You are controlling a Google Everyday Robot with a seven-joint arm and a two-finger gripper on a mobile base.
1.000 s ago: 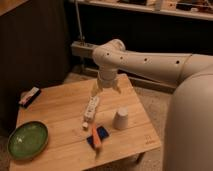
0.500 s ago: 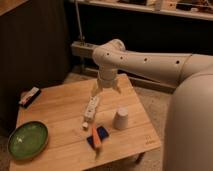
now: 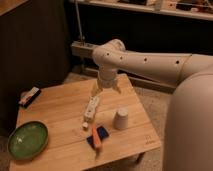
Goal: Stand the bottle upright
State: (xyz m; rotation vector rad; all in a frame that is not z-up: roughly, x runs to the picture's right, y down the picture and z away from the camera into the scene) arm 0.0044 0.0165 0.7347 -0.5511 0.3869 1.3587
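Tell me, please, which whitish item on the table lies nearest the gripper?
The slim bottle, lying on its side below the gripper; the cup stands farther right, the box far left.

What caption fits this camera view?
Open pincer hovers over the bottle lying on its side on the table, cup nearby.

Cannot read the label on the bottle [image 3: 91,109] (too small and soft for that). Cannot tell which end carries the cap. Cut off at the right and bottom edges: robot body [image 3: 192,125]. Hidden in part behind the gripper [image 3: 106,89], poised fingers apart high above the table: far edge of the table [image 3: 55,107]. Cannot tell what the orange-and-blue thing [image 3: 96,136] is. Cut off at the top edge: shelf clutter [image 3: 165,5].
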